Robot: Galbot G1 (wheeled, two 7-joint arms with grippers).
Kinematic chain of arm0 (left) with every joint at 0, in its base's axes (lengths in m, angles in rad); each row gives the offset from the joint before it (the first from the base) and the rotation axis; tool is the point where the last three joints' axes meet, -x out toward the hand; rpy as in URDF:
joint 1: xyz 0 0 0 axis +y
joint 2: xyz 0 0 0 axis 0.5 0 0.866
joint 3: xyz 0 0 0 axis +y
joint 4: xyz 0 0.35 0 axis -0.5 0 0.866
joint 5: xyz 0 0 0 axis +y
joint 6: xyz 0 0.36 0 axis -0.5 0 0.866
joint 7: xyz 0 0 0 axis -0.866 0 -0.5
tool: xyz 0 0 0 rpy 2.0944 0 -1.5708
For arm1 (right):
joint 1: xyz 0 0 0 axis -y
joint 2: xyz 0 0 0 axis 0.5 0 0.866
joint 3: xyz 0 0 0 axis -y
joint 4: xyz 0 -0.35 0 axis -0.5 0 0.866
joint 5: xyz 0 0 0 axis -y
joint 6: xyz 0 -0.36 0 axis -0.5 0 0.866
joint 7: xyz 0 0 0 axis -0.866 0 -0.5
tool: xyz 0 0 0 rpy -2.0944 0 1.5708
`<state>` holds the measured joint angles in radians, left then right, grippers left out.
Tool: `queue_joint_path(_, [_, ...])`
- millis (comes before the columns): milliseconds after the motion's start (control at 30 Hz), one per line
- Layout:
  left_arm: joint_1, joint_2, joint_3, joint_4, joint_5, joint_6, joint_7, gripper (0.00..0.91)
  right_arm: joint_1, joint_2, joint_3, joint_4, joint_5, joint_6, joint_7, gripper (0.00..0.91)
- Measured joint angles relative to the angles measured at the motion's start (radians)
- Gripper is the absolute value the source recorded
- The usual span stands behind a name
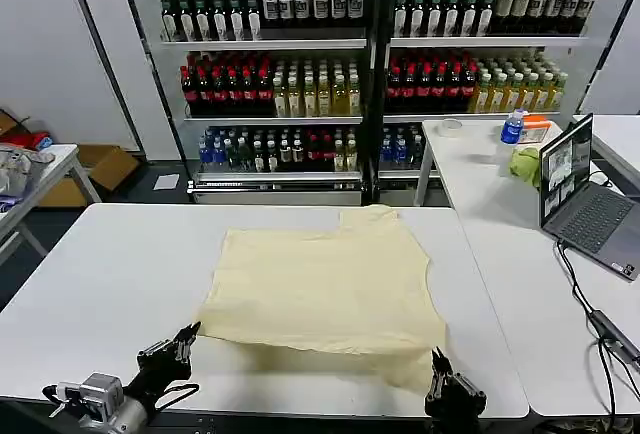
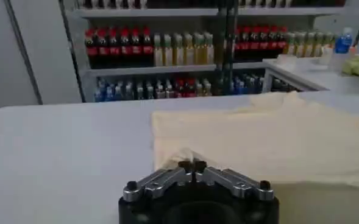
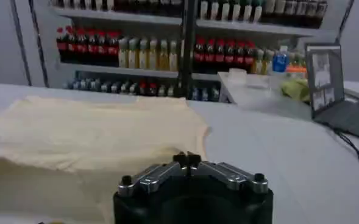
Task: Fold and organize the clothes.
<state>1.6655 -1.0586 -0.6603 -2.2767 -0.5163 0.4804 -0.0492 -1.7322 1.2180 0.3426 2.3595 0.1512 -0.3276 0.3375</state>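
Left gripper (image 1: 187, 338): low at the near edge of the white table (image 1: 110, 274), fingers pinched together, tips just at the shirt's near-left corner, it's got the cloth.
Right gripper (image 1: 440, 366): near edge too, by the near-right hem, closed up tight, holding the cloth.
T-shirt (image 1: 325, 289): pale yellow, mid-table, partly folded over itself.
Laptop (image 1: 585, 199): open, side table on the right.
Far back: drink bottle shelves (image 1: 375, 49).
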Motion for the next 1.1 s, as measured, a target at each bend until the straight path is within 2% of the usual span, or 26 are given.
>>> queue_joint_path(467, [-0.157, 0.075, 0.072, 0.132, -0.044, -0.004, -0.002, 0.010, 0.258, -0.031, -0.026, -0.150, 0.060, -0.016, -0.010, 0.000])
queue_joint_path(1067, [-0.359, 0.068, 0.212, 0.348, 0.011, -0.023, -0.007, 0.020, 0.489, 0.009, -0.106, -0.377, 0.033, -0.045, -0.027, 0.000])
queue_joint_path(1100, [-0.366, 0.067, 0.219, 0.358, 0.015, -0.023, -0.008, 0.453, 0.494, 0.013, -0.109, -0.387, 0.029, -0.048, -0.026, 0.272])
